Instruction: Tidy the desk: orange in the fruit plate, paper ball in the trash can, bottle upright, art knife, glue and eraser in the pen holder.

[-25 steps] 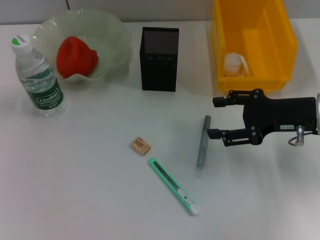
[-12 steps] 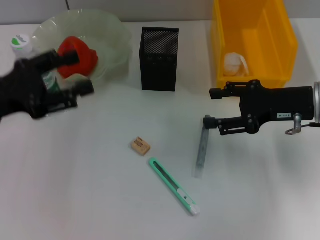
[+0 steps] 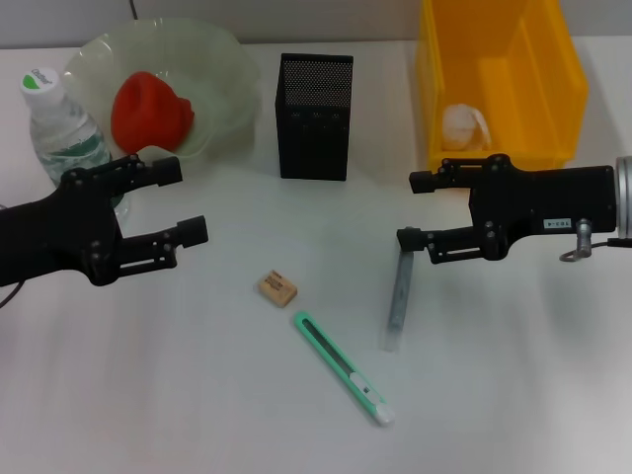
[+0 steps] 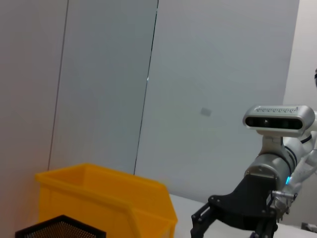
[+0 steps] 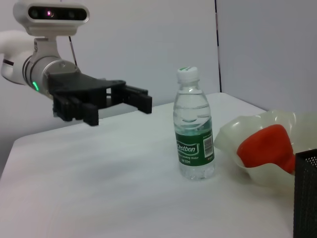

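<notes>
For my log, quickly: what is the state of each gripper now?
Left gripper: open, holding nothing, near the bottle.
Right gripper: open, holding nothing, above the glue stick.

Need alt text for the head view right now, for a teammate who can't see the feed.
Two open black grippers hover over a white desk: the left gripper near the upright bottle, the right gripper above the grey glue stick. The eraser and green art knife lie between them.

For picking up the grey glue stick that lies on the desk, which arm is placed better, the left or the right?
The right. The right gripper is open directly at the top end of the glue stick. The left gripper, also open, is across the desk near the bottle, closer to the eraser.
</notes>
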### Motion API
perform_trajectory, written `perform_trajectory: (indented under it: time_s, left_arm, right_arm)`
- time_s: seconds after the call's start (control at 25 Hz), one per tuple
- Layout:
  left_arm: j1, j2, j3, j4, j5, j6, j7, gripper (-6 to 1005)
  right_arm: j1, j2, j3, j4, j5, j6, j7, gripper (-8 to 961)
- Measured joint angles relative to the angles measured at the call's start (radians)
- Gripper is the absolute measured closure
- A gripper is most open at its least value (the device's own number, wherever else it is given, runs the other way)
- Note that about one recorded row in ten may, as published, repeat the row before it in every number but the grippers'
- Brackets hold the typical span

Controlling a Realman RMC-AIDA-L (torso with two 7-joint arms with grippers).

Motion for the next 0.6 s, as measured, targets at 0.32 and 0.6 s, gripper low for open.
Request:
perform_trajectory:
  time_s: [0.32, 0.6]
  left_arm:
    - [0.002, -0.007, 0.002, -0.056, 0.043, -0.015, 0.067, 196]
    - [-0.006, -0.005, 0.003, -0.123, 0.094, -0.072, 0.118, 197]
  right_arm:
    - [0.048, 0.002, 0.002, 0.022, 0.02, 0.009, 0.027, 165]
    - [0.112, -0.052, -0.051, 0.008, 0.015, -0.102, 0.033, 164]
